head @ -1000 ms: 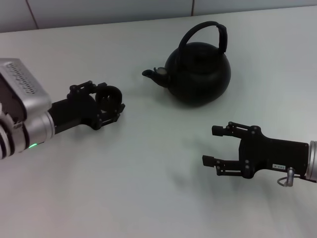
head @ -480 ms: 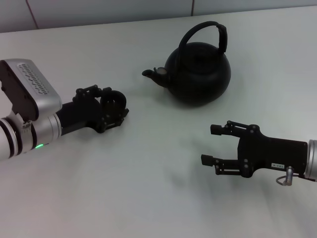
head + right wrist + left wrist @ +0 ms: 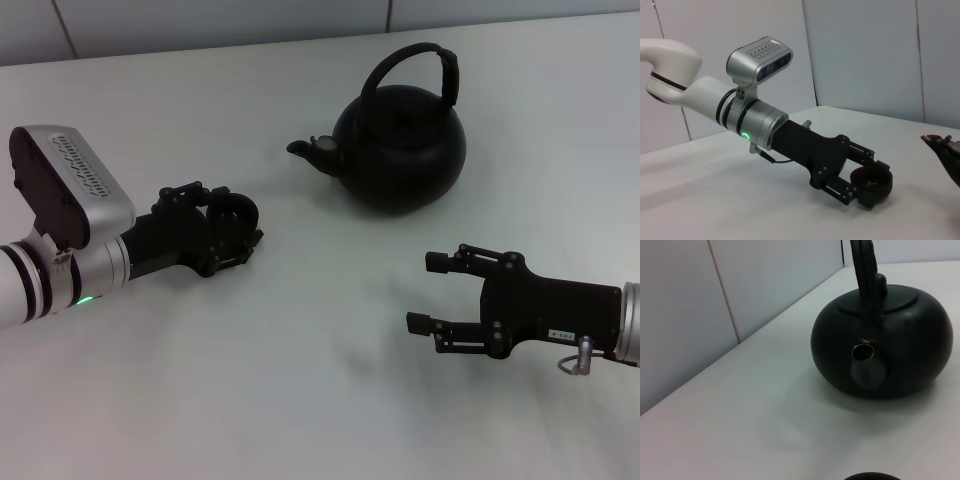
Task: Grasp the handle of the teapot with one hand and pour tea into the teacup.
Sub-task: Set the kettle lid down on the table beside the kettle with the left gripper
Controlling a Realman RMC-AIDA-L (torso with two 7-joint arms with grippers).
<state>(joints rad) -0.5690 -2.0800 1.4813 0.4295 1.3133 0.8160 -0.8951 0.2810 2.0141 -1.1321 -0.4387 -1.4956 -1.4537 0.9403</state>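
Left gripper [image 3: 232, 228] has lowered the teacup [image 3: 232, 210] it's clamped on a bit toward the table over the last second, so it looks like it's staging the cup for the pour. Right gripper [image 3: 432, 293] hangs with fingers apart at 5 o'clock of the teapot [image 3: 400, 145], handle [image 3: 418, 68] untouched. The right wrist view shows the cup [image 3: 871, 181] pinched clearly; the left wrist one only looks into the spout [image 3: 863, 352].

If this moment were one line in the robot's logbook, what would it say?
left gripper: shut on teacup | right gripper: open, idle | teapot: upright on table, handle ungrasped
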